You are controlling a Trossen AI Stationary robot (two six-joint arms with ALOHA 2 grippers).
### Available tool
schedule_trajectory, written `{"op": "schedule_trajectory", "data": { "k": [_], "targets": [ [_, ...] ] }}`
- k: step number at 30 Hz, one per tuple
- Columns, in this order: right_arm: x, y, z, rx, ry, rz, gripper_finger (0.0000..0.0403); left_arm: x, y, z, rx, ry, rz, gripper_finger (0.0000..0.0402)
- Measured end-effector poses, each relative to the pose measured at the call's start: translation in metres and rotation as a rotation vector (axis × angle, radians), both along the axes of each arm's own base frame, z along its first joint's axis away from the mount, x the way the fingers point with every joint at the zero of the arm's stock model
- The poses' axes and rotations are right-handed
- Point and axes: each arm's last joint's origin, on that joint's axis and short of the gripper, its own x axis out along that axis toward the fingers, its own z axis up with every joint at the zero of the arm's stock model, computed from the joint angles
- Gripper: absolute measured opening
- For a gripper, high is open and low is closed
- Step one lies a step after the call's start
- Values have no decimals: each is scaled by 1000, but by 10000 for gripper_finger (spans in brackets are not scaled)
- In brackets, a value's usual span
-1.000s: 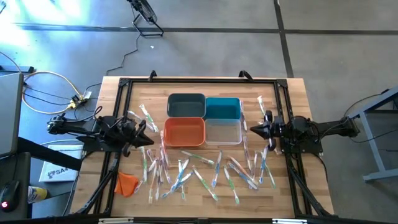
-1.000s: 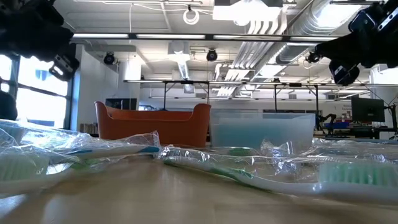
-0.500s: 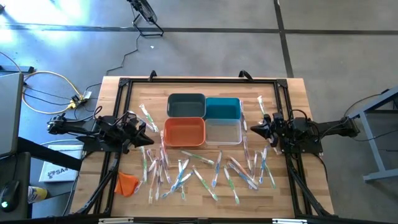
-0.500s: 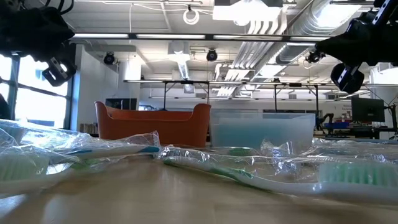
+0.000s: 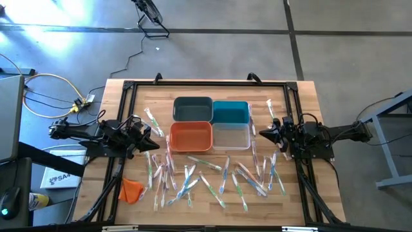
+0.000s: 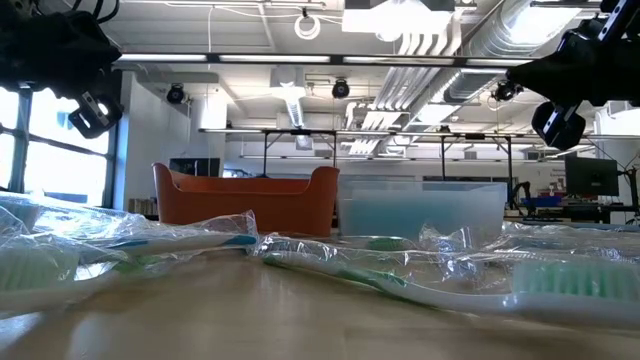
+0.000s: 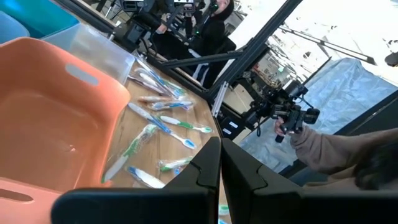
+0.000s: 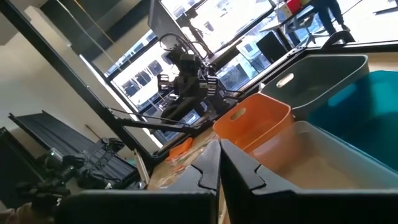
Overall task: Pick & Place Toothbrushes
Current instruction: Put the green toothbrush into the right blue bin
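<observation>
Toothbrushes (image 5: 193, 178), roughly 24, lie scattered beside 4 bins (image 5: 191, 136); both tools (image 5: 148, 134) (image 5: 261, 133) pressed together, empty.

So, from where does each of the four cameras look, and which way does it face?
High view: overhead, straight down; both arms, four bins.
Low view: at tabletop height, level across toothbrushes to orange bin; arms above.
Left wrist: past shut left gripper to orange bin.
Right wrist: past shut right gripper to clear bin.
Shared by all: orange bin.

Four bins (image 5: 212, 124) block the table (image 5: 212, 87) centre; toothbrushes (image 5: 206, 175) crowd the near edge; the far edge lies bare.
</observation>
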Motion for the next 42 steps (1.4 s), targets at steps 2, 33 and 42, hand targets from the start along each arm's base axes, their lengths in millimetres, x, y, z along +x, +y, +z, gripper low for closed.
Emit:
{"op": "schedule_trajectory", "data": {
  "k": [2,33,42],
  "targets": [
    [0,0,0,1,-1,1,2,0,0,0,0,0,0,10],
    [0,0,0,-2,-1,4,2,0,0,1,-1,-1,3,10],
    [0,0,1,0,-13,3,2,0,3,2,16,-16,95,10]
  ]
}}
